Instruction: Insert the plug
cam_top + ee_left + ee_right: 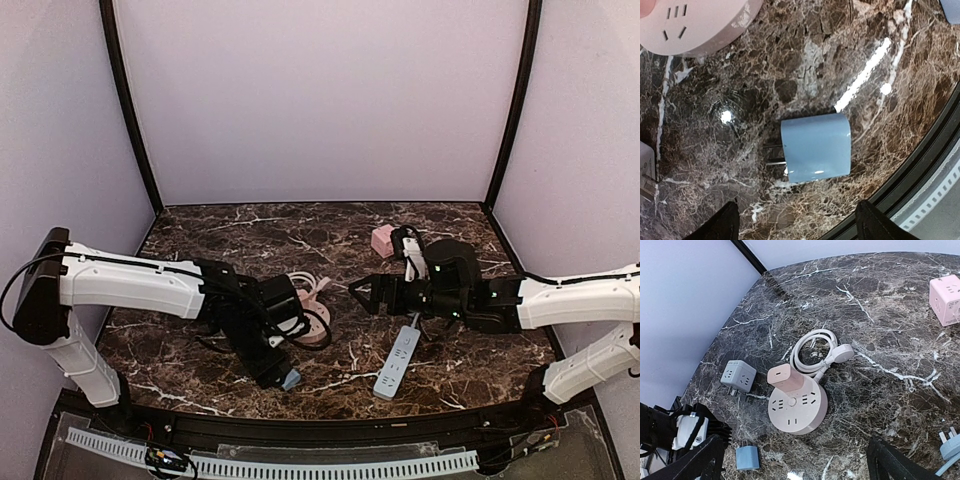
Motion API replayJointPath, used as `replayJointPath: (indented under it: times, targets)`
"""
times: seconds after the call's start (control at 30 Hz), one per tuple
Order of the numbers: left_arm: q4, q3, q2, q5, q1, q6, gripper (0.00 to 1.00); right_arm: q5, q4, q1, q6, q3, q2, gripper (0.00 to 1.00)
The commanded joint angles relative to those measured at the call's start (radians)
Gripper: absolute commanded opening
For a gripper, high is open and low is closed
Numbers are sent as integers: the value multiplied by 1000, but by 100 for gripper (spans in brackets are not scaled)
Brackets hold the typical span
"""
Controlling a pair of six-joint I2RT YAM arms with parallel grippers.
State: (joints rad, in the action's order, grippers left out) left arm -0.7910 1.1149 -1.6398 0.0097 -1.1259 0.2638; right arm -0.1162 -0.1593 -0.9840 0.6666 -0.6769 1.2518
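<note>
A light blue plug (815, 147) lies flat on the marble table with its two prongs pointing left. It also shows in the top view (290, 380) and the right wrist view (747, 457). My left gripper (797, 225) is open and empty, just above the plug, with a finger on each side. A round pink socket hub (797, 407) lies mid-table with a pink charger (785, 380) standing in it. My right gripper (800, 465) is open and empty, hovering right of the hub (315, 322).
A grey cube adapter (738, 376) lies left of the hub, and a coiled white cable (815, 350) behind it. A pink cube adapter (382, 240) sits at the back. A light blue power strip (397, 362) lies under my right arm. The table's front edge (935, 145) is close to the plug.
</note>
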Motion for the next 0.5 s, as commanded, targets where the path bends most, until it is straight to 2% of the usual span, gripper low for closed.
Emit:
replayJointPath:
  times: [0.0,0.2,0.47]
  targets:
    - [-51,-27,-20,16,-3,-47,79,5,2,-12,-8,-23,-6,99]
    - [-25,-12,-78,-50,-3,-44,77,7,1,-12,-10,-24,-4,99]
    - [70,16,-137,-51,-4,-22,76,13,0,-12,-10,-27,1,99]
